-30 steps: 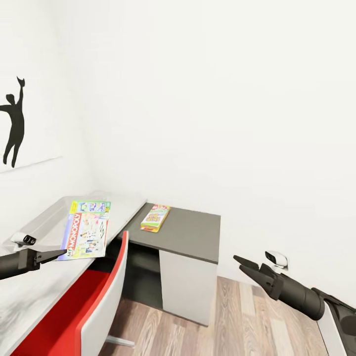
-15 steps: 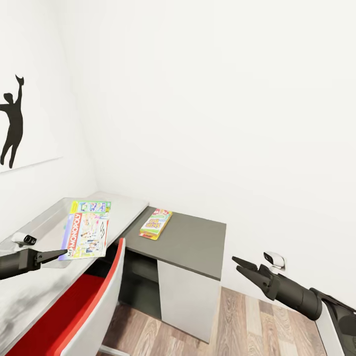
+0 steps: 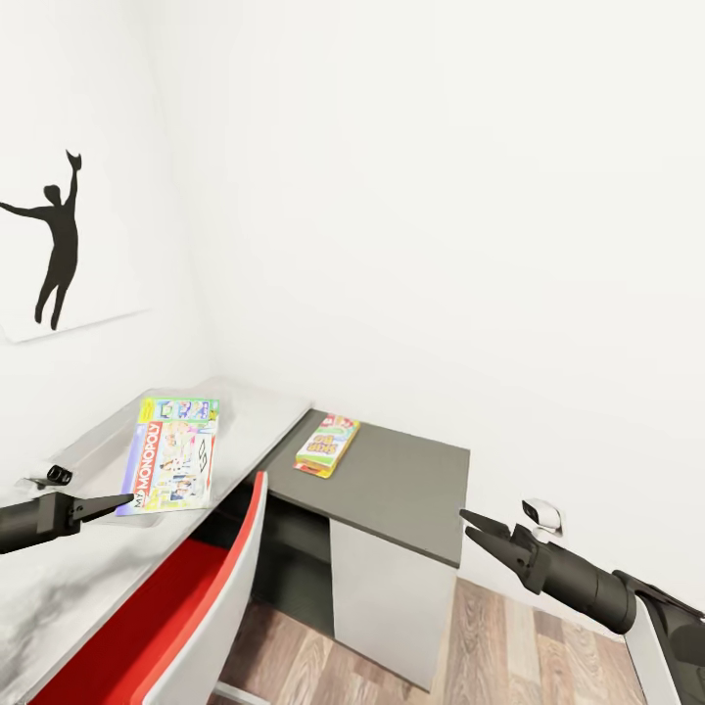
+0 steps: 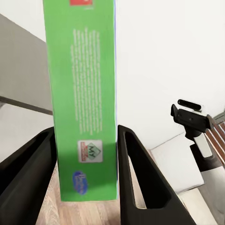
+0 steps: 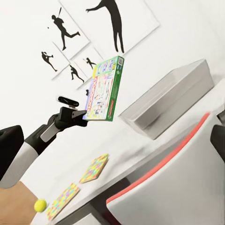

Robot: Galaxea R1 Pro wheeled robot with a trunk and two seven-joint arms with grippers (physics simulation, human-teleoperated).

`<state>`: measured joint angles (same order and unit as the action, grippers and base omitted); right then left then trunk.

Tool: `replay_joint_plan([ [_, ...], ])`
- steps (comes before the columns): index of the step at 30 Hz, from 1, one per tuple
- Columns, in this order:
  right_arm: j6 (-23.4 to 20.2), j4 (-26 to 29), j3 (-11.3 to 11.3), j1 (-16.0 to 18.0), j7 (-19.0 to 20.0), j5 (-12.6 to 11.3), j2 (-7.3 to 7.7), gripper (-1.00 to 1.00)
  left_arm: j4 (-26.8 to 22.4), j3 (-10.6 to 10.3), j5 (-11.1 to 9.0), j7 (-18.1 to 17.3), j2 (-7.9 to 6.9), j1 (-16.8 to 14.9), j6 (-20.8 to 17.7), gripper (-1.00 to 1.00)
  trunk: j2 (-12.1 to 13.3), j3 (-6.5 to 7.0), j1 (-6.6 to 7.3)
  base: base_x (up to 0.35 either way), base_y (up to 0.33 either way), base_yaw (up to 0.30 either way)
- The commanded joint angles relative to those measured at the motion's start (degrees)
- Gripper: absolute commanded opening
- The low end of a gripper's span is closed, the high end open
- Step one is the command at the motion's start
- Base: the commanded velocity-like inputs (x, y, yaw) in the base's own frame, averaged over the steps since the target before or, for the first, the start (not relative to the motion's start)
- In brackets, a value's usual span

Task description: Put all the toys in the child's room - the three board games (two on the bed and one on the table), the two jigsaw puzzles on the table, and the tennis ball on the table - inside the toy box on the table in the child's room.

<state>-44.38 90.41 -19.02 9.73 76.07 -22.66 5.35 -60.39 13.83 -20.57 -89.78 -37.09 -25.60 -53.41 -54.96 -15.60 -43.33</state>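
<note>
While the robot faces a white corner of the child's room, its left tool holds a board game by the bottom edge, the two dark fingers closed on either side of the thin box. From the head camera the box front reads MONOPOLY in red on a multicoloured print, and it stands raised above the pale grey glossy surface. From the left wrist camera the green side panel of the box, with small white print, sits clamped between the fingers.

A second board game — yellow, green and red — lies flat on the lower dark grey section of the surface, near its back edge. A white panel closes the front of that section, above a wood plank floor.

A red and white chair stands just in front of the surface, its back edge curving up at the lower left of the head view. A black silhouette picture of a figure with one arm raised hangs on the left wall.

The right tool hangs in open air over the floor, well apart from the surface, its fingers spread in a narrow V and holding nothing.

From the right wrist camera the grey toy box rests on the surface, beyond the held game. Two jigsaw puzzles lie flat farther along, and the tennis ball sits near the second puzzle sheet.
</note>
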Motion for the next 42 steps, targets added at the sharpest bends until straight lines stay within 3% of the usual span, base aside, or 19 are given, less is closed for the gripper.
replay_joint_plan([
  [1,-0.5,0.0,0.0,0.0,0.1,-0.2,0.01,1.0,0.0,0.0,0.0,-0.2,0.0,-0.1,-0.6,-1.0,0.0,-0.08,-0.02,0.133,0.024,0.28],
  [12,-0.5,0.0,0.1,0.0,0.0,-0.1,0.01,1.0,0.0,0.0,0.0,-0.2,0.0,-0.1,-0.6,-1.0,0.0,-0.1,-0.02,0.149,0.115,0.261],
  [27,-0.5,0.0,0.1,0.0,0.0,-0.1,0.02,1.0,-0.1,0.0,0.0,-0.2,0.0,-0.1,-0.5,-1.0,0.0,-0.09,-0.02,0.018,0.035,0.034],
  [42,-0.4,0.0,0.1,0.0,0.1,-0.1,0.09,1.0,-0.1,0.0,0.0,-0.2,0.08,-0.1,-0.6,-1.0,0.0,0.29,-0.02,0.112,0.03,0.26],
])
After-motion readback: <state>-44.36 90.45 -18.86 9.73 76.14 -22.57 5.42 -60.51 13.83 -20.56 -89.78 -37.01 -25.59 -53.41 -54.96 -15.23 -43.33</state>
